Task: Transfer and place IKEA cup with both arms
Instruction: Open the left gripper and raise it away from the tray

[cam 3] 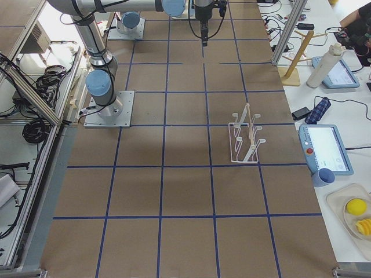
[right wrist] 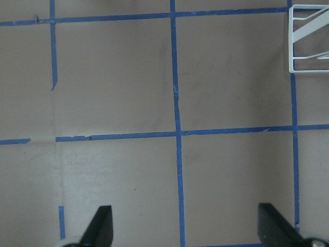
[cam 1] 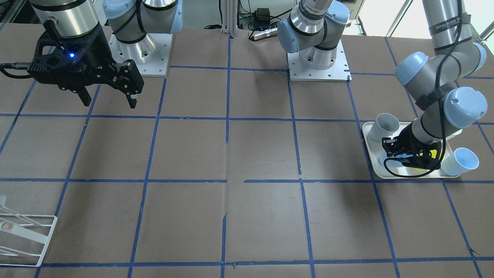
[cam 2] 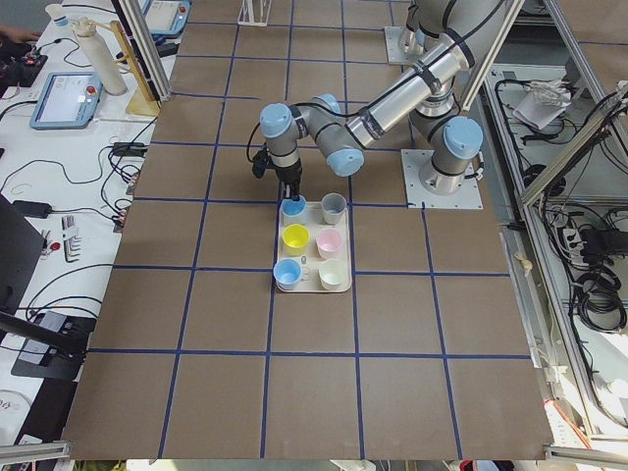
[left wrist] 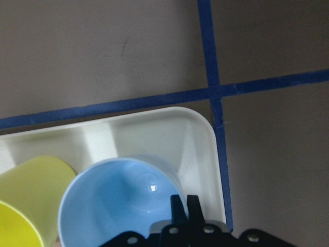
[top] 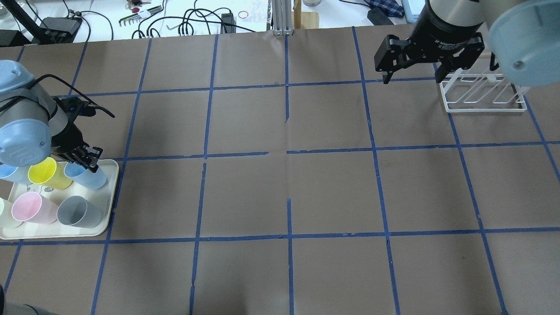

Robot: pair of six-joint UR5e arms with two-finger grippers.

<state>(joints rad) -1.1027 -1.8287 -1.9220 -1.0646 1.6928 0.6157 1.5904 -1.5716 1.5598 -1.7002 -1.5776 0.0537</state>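
Note:
The pale blue IKEA cup (top: 91, 177) stands at the far right corner of the cream tray (top: 111, 192). My left gripper (top: 91, 162) is at its rim. In the left wrist view the fingers (left wrist: 177, 206) are pressed together on the rim of the blue cup (left wrist: 113, 200), one inside and one outside. In the front view the gripper (cam 1: 403, 156) hides most of that cup. My right gripper (top: 411, 74) is open and empty, high above the table near the white rack (top: 481, 94). It also shows in the front view (cam 1: 109, 101).
The tray also holds a yellow cup (top: 46, 173), a pink cup (top: 28, 208), a grey cup (top: 78, 212), a second blue cup (top: 11, 173) and a cream cup (top: 3, 212). The brown table (top: 288, 192) carries a blue tape grid.

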